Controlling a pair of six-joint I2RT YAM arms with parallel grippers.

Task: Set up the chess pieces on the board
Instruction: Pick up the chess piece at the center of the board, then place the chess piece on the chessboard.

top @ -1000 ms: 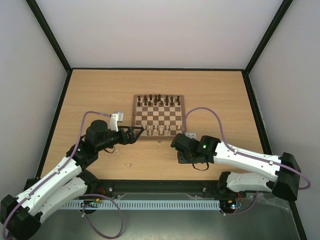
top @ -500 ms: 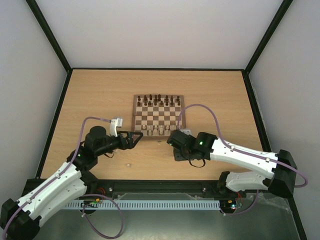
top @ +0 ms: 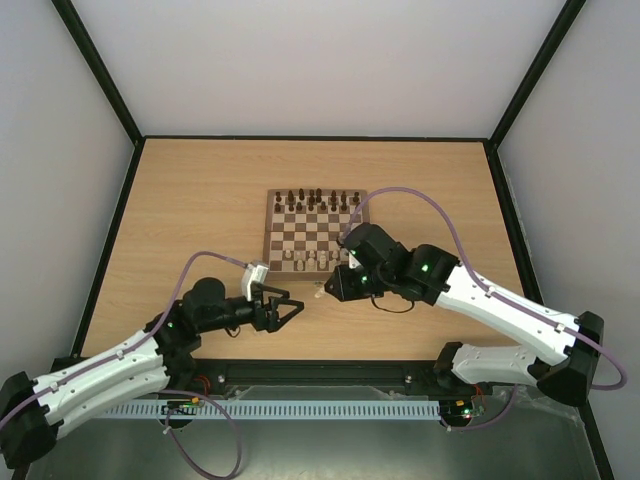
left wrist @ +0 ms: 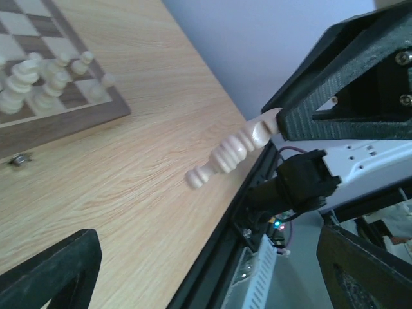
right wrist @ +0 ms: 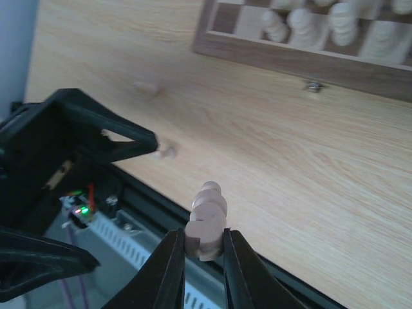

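Observation:
The board (top: 317, 238) lies mid-table, with dark brown pieces (top: 318, 198) on its far rows and pale chess pieces (top: 308, 260) on its near rows. My right gripper (top: 325, 289) hovers just in front of the board's near edge, shut on a pale chess piece (right wrist: 206, 225) held above the table. The same piece shows in the left wrist view (left wrist: 232, 151), sticking out of the black fingers. My left gripper (top: 290, 310) is open and empty, well above the table near the front edge. A small pale piece (right wrist: 166, 152) lies on the table below it.
The board's near border (left wrist: 64, 119) and latch (right wrist: 313, 85) face the arms. The table's black front rail (left wrist: 225, 232) runs close below both grippers. Purple cables loop over each arm.
My left arm has pulled back from the board's near left corner toward the front edge. My right gripper has risen and moved left, now holding a pale piece up.

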